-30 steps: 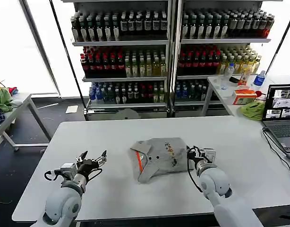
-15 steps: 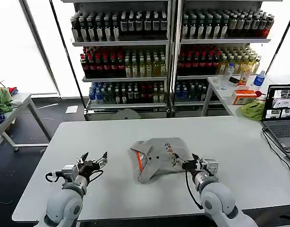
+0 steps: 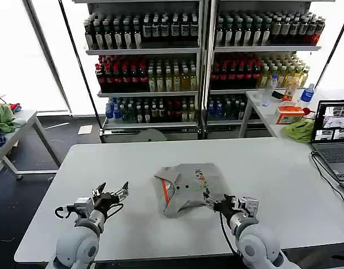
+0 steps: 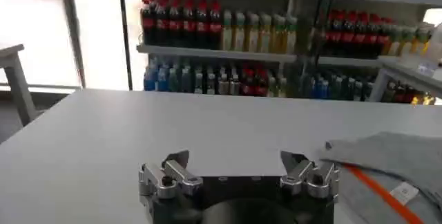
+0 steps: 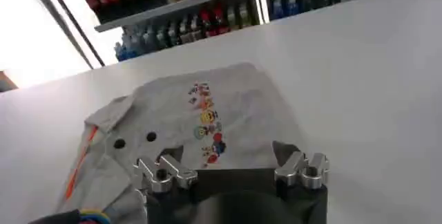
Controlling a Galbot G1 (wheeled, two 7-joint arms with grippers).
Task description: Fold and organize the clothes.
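Grey shirt (image 3: 187, 188) mid-table (image 3: 284, 168), right pincer (image 3: 219, 204) open at its hem, left pincer (image 3: 111, 193) open, apart.

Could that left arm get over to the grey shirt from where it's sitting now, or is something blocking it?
Probably yes. The left gripper hovers open over bare table, apart from the grey collared shirt, and nothing lies between them. The right gripper sits open at the shirt's opposite edge, so it shouldn't obstruct.
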